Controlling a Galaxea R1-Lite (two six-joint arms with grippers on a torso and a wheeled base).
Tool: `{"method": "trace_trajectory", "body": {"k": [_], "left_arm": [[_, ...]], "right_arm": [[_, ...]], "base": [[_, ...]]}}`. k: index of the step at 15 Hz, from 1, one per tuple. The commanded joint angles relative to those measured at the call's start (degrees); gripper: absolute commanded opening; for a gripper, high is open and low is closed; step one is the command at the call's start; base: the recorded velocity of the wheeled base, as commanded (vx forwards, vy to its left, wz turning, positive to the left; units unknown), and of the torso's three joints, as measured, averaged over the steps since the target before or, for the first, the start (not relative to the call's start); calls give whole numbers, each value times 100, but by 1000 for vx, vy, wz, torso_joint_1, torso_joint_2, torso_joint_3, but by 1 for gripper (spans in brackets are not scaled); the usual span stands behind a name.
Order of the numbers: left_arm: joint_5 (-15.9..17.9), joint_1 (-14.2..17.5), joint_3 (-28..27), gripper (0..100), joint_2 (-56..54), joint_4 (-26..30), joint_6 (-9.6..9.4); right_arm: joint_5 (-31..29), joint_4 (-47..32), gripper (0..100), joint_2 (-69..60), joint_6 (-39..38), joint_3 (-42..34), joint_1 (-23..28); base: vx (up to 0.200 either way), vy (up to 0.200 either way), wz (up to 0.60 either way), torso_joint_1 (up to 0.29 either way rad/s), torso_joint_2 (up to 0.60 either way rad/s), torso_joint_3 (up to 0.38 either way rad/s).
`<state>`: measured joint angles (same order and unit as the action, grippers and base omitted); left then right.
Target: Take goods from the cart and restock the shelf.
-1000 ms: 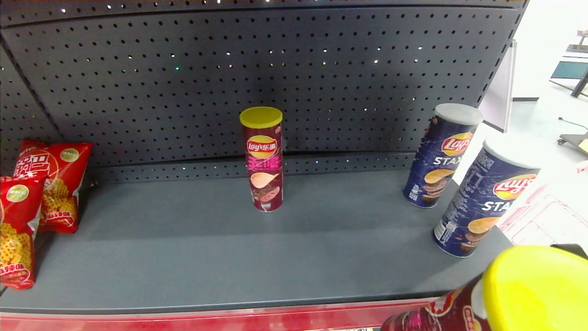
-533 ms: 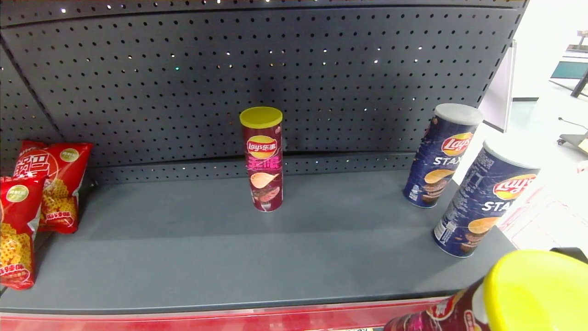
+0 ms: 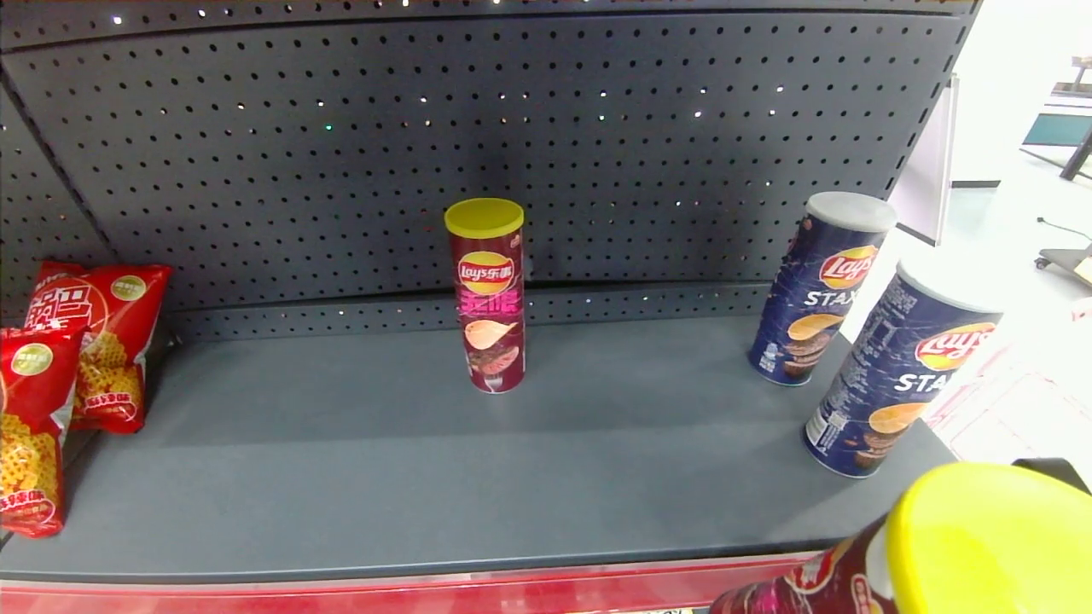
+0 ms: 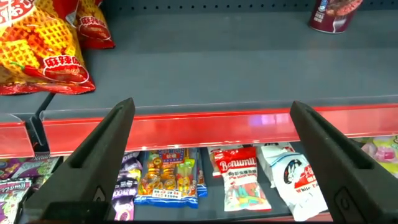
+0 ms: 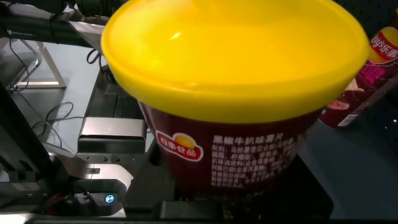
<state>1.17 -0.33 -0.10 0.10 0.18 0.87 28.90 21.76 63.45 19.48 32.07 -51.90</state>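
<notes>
A maroon chip can with a yellow lid (image 3: 981,546) hangs low at the right, in front of the shelf's red front edge (image 3: 409,588). The same can (image 5: 236,124) sits close before the right wrist camera, and my right gripper (image 5: 236,205) is shut on its lower body, its fingers mostly hidden. A matching maroon can (image 3: 486,294) stands upright mid-shelf near the back. My left gripper (image 4: 211,106) is open with nothing between its fingers, level with the shelf's front edge (image 4: 205,121) at the left.
Two blue chip cans (image 3: 819,286) (image 3: 896,367) stand at the shelf's right end. Red snack bags (image 3: 102,341) (image 3: 30,426) lean at the left end. The grey shelf board (image 3: 358,460) is bare between them. Packaged goods (image 4: 242,183) fill the shelf below.
The held can has hardly moved in the head view. The goods on the shelf have not moved.
</notes>
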Motion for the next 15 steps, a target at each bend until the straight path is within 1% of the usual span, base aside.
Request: {"method": "trace_trajectory", "body": {"k": [1,5,10,15], "left_arm": [[-3,-2,1,100,8,-1,1],[-3,-2,1,100,8,-1,1],[-3,-2,1,100,8,-1,1],[-3,-2,1,100,8,-1,1]], "right_arm": [[10,-5,0,18,3,-17,-5],[10,-5,0,27,3,-17,-5],[10,-5,0,36,3,-26,-5],[1,-5,0,-26,12,-114,-14]], "base": [[0,0,0,0,0,0],[0,0,0,0,0,0],[0,200,0,3,2,2],[0,0,0,0,0,0]]}}
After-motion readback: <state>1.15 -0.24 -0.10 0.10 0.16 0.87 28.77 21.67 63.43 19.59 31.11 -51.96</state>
